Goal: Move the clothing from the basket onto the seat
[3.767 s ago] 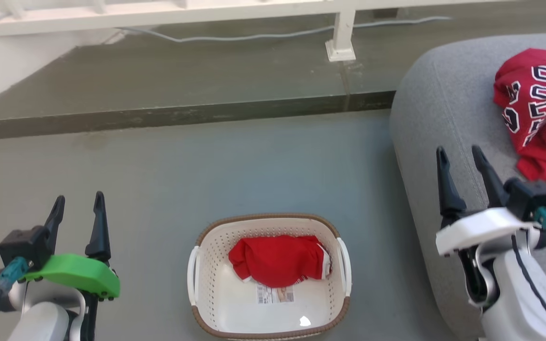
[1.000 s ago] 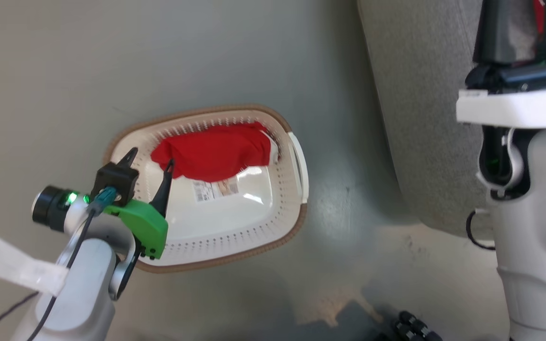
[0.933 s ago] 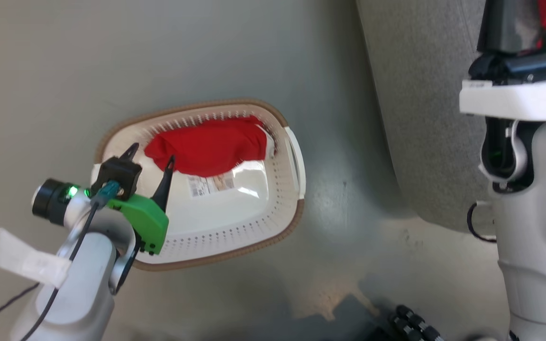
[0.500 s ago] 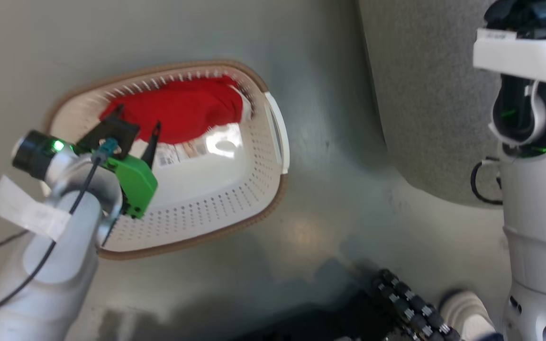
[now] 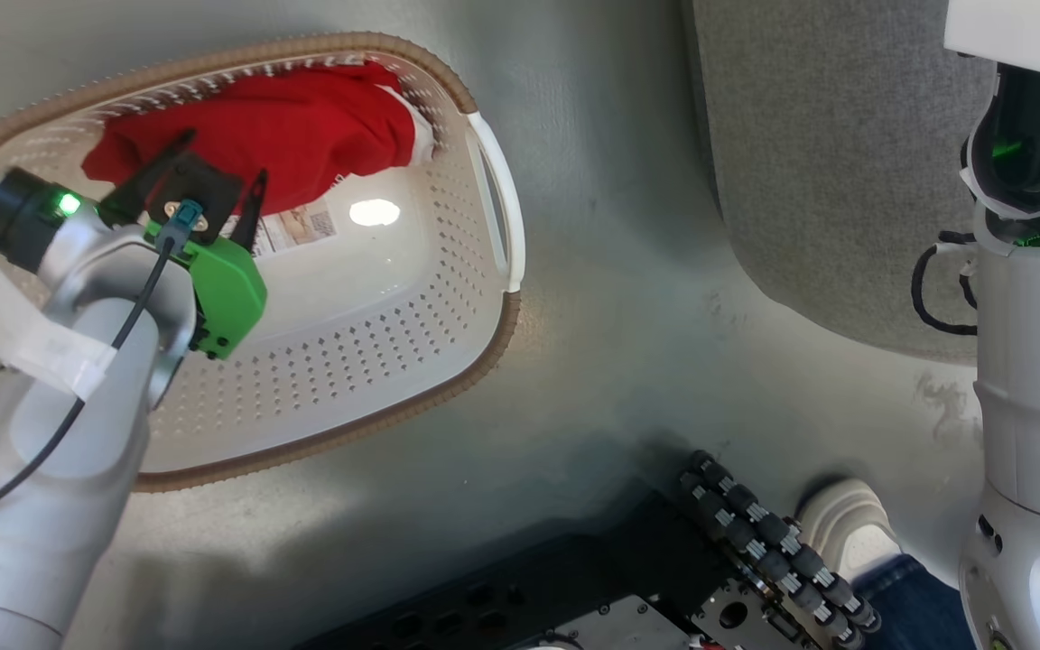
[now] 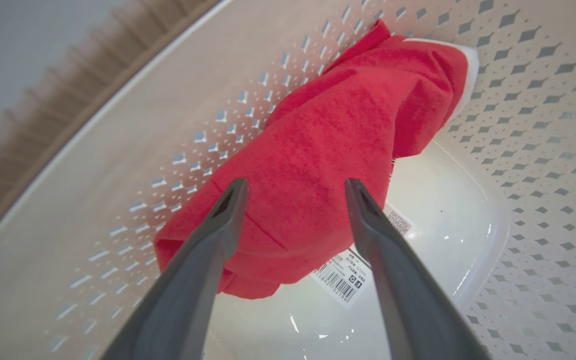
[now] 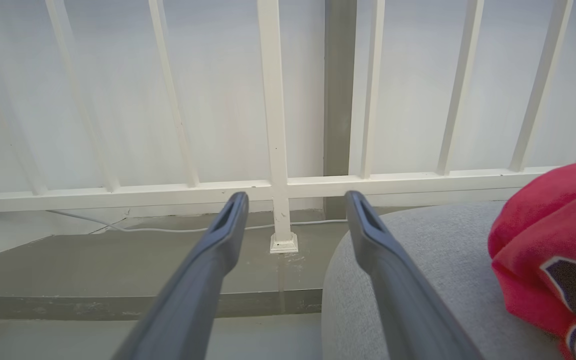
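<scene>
Since the earlier head views the left gripper (image 6: 295,184) has come down from the floor beside the cream perforated plastic laundry basket with the brown rim (image 5: 394,334) into its bowl. The head camera has also tipped down, so the basket's climb up that view is not a move of its own. The two dark fingers stand wide apart and hold nothing. Their tips straddle the near half of the plain red fabric garment (image 6: 328,150); whether they touch the cloth yet, I cannot tell.

That garment lies bunched against the basket's far perforated wall, its near edge lapping the small white label sticker (image 6: 348,275) on the glossy floor. The red sports jersey with black, white-outlined numerals (image 7: 558,260) already lies on the large grey woven-fabric seat cushion (image 5: 845,162). The right gripper (image 7: 295,197) hangs beside it, fingers spread and empty.

The red cloth looks soft, light and limp, with a slightly napped surface that should not slip between the fingers. It will probably sag and trail once lifted, and nothing about it seems fragile. The best hold is likely the thick mound in the middle, where several folds stack, rather than a thin edge. The basket itself seems light and may shift if the cloth snags.
</scene>
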`<state>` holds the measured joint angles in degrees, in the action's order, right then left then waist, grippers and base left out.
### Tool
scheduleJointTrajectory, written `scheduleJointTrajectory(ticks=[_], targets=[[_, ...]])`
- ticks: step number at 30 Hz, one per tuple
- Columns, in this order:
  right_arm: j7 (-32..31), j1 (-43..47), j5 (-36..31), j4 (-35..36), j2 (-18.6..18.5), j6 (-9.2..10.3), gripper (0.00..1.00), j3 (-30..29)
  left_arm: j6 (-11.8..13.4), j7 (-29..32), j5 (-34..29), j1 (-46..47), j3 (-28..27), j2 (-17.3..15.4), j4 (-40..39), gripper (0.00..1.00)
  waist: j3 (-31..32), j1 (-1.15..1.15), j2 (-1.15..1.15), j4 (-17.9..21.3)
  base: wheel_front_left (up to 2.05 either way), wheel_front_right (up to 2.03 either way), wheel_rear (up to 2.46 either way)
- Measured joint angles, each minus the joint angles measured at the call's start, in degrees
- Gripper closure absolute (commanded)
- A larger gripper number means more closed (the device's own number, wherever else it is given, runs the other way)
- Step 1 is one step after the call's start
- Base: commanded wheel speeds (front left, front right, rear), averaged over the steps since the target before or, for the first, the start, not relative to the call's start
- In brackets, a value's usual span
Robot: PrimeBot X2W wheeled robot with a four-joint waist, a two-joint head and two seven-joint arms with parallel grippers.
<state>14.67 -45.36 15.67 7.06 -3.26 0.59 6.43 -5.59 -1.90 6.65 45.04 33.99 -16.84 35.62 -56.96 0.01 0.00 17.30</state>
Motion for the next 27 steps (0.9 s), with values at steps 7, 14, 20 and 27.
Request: scheduleJointTrajectory(ticks=[7, 14, 20, 27], targets=[[0.00, -0.30, 1.42, -0.01, 0.00, 0.22, 0.00, 1.19, -0.05, -0.25, -3.63, 2.81, 2.27, -1.36, 2.49, 0.00, -1.54, 0.00, 0.00, 0.85, 0.00, 0.00, 0.00], [0.00, -0.92, 2.04, -0.04, 0.01, 0.59, 0.00, 1.82, -0.14, -1.18, -6.73, 6.19, 3.86, -2.37, 3.87, 0.00, -2.15, 0.00, 0.00, 1.23, 0.00, 0.00, 0.00], [0.00, -1.16, 2.58, -0.05, 0.01, 1.12, 0.00, 2.50, -0.14, -0.66, -8.35, 6.85, 4.98, -2.55, 6.83, 0.00, -2.52, 0.00, 0.00, 1.67, 0.00, 0.00, 0.00], [0.00, -1.17, 2.67, -0.12, 0.01, 1.63, 0.00, 2.63, -0.21, -0.67, -8.36, 7.30, 5.52, -1.80, 8.45, 1.00, -2.79, -0.01, 0.00, 2.01, 0.00, 0.00, 0.00]])
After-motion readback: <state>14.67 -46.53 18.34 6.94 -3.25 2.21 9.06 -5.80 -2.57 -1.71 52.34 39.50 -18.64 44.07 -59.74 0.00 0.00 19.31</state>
